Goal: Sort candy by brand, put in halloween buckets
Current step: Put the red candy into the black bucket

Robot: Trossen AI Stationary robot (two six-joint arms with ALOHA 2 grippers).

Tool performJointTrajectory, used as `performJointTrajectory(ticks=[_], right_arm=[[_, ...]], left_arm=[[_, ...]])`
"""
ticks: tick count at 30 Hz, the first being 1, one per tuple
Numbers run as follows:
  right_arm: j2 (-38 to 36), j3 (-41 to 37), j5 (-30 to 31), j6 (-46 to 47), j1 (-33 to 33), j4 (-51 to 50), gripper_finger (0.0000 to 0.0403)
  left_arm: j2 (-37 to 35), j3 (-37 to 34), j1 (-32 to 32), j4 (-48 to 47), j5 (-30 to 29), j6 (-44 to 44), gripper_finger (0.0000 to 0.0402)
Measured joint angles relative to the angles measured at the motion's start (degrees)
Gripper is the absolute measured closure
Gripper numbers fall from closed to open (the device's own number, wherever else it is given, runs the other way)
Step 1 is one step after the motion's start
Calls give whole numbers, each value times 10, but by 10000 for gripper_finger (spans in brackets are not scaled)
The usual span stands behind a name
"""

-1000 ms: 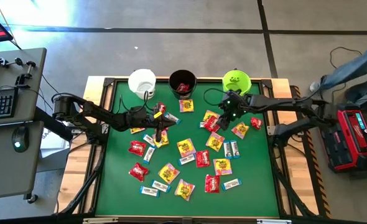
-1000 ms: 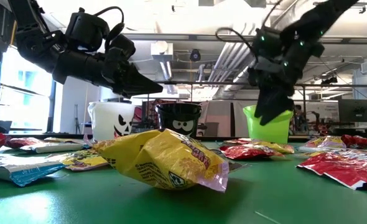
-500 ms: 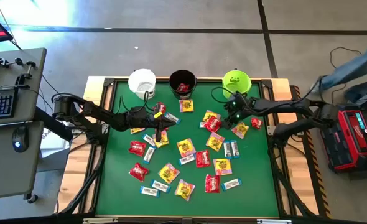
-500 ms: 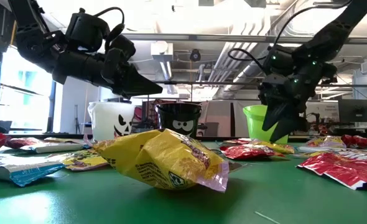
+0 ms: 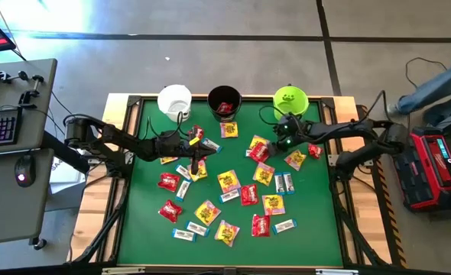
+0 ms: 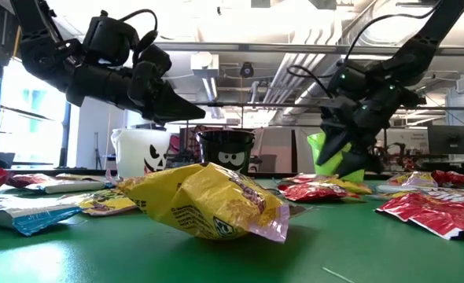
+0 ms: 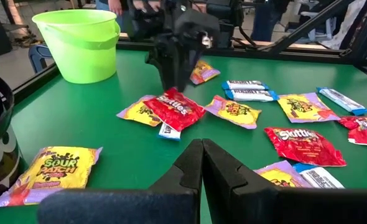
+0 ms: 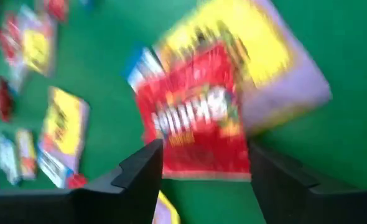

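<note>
Candy packets lie scattered flat on the green mat (image 5: 233, 221): red ones, yellow-and-pink ones, narrow white-and-blue bars. The white bucket (image 5: 174, 101), the black bucket (image 5: 225, 103) holding red candy, and the lime green bucket (image 5: 290, 99) stand in a row at the far edge. My right gripper (image 5: 277, 143) (image 8: 205, 155) hangs open just over a red packet (image 8: 193, 121) (image 7: 174, 109) that overlaps a yellow-and-pink one (image 8: 264, 56); I see no touch. My left gripper (image 5: 196, 153) (image 7: 202, 165) hovers shut and empty over the mat's left-centre.
A big yellow packet (image 6: 204, 200) lies close before the low camera. A desk with a keyboard (image 5: 0, 126) stands left of the table, and a red device (image 5: 432, 168) to its right. A person's leg (image 5: 439, 76) shows beyond the far right corner.
My right gripper has come down from in front of the green bucket toward the red packet on the mat, tipping as it went. The left arm and the candy have kept still.
</note>
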Motion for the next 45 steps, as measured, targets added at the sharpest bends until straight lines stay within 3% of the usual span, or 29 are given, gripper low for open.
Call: performJointTrajectory(ticks=[4,11,18,26,33,40,45], right_arm=[[0,-1,15,-10,0,4,236],[0,-1,19,-38,0,4,352],[0,-1,9,-75,16,4,397],[0,7,27,-101,55,26,403],[0,65,70,-149,97,20,403],[-1,144,120,-201,128,-30,403],[-1,183,113,-220,139,-100,398]], left_arm=[[0,0,0,-4,0,-1,402],[0,0,0,-5,0,-1,401],[0,0,0,-5,0,-1,402],[0,0,0,-5,-5,-31,402],[0,6,0,-13,-6,-73,399],[0,45,0,-74,-6,-73,360],[0,60,0,-109,-6,-76,325]])
